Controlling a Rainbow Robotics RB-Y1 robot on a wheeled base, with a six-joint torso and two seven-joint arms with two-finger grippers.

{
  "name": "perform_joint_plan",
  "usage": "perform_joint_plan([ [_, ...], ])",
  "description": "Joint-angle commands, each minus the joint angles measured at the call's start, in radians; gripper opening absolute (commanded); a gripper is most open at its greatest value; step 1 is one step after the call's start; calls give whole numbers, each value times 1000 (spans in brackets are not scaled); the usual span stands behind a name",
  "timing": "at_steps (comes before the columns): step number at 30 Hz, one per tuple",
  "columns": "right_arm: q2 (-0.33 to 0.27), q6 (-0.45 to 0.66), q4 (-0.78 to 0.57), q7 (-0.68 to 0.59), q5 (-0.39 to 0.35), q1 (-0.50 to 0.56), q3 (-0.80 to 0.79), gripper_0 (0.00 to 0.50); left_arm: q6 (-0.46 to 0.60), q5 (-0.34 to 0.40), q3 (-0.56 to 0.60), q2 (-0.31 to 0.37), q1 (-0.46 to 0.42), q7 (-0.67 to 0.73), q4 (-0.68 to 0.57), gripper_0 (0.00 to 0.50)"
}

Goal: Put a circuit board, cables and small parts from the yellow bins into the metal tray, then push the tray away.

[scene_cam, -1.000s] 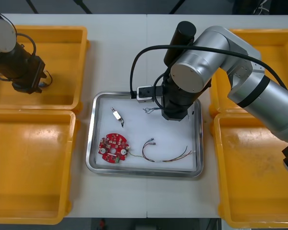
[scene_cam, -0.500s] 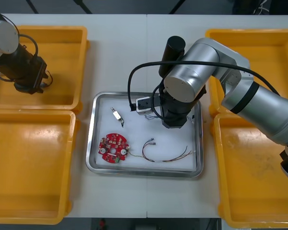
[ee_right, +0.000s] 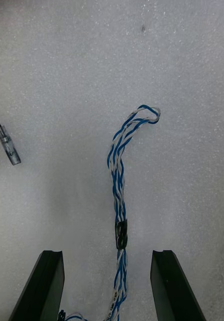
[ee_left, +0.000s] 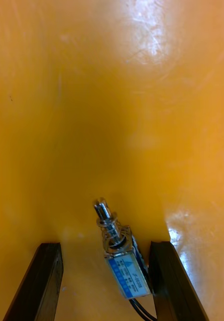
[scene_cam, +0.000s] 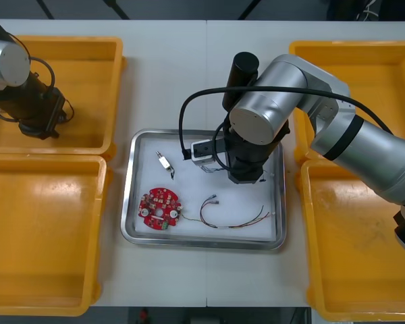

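Note:
My right gripper (ee_right: pixel 106 253) stands open low over the white inside of the metal tray (scene_cam: pixel 130 202). The twisted blue and white cable (ee_right: pixel 119 165) lies on the tray floor between its fingers (ee_right: pixel 45 286), touching neither. In the tray also lie a round red circuit board (scene_cam: pixel 160 208), a small metal part (scene_cam: pixel 165 163) and a red and yellow cable (scene_cam: pixel 235 221). My left gripper (ee_left: pixel 106 246) is open inside the far left yellow bin (scene_cam: pixel 88 44). A small metal part (ee_left: pixel 119 253) with a blue label lies between its fingers, close to one finger (ee_left: pixel 173 281).
The right arm (scene_cam: pixel 270 108) covers the tray's far right part. A clear connector (ee_right: pixel 6 145) on a thin wire lies beside the blue and white cable. Yellow bins stand at the near left (scene_cam: pixel 47 236), far right (scene_cam: pixel 391 74) and near right (scene_cam: pixel 364 256).
The right gripper has opened and let go of the blue and white cable, which now rests in the tray. The right arm shifted slightly towards the tray's middle.

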Motion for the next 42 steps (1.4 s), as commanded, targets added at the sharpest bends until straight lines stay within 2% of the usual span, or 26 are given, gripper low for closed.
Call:
perform_joint_plan([
  [1, -11, 68, -57, -29, -12, -45, -57, 500, -12, -16, -8, -9, 12, 32, 2, 479],
  [2, -13, 91, -77, -34, -9, -45, -71, 500, -10, -17, -8, -9, 13, 30, 2, 336],
  [4, -17, 128, -109, -42, -7, -45, -92, 500, -12, -17, -8, -9, 13, 27, 2, 113],
  [6, -23, 166, -137, -51, -12, -45, -117, 500, -13, -16, -8, -9, 13, 24, 2, 0],
  [10, -30, 240, -173, -122, -32, -45, -183, 500, -16, -19, -8, -9, 12, 16, 0, 0],
  [14, -34, 307, -200, -214, -39, -45, -265, 500, -10, -60, -8, -7, 12, 4, -27, 0],
  [20, -42, 367, -204, -347, -39, -45, -380, 500, 67, -128, -8, 47, 4, -22, -130, 0],
  [24, -62, 367, -204, -433, -38, -45, -437, 500, 143, -151, -8, 82, -16, -102, -179, 0],
  [28, -96, 367, -204, -522, -44, -45, -476, 500, 215, -149, -2, 110, -42, -186, -213, 0],
  [33, -134, 367, -203, -632, -50, -33, -534, 500, 311, -148, 69, 125, -45, -269, -276, 0],
  [42, -209, 367, -204, -826, -59, 12, -637, 500, 401, -56, 101, 148, -45, -246, -440, 0],
])
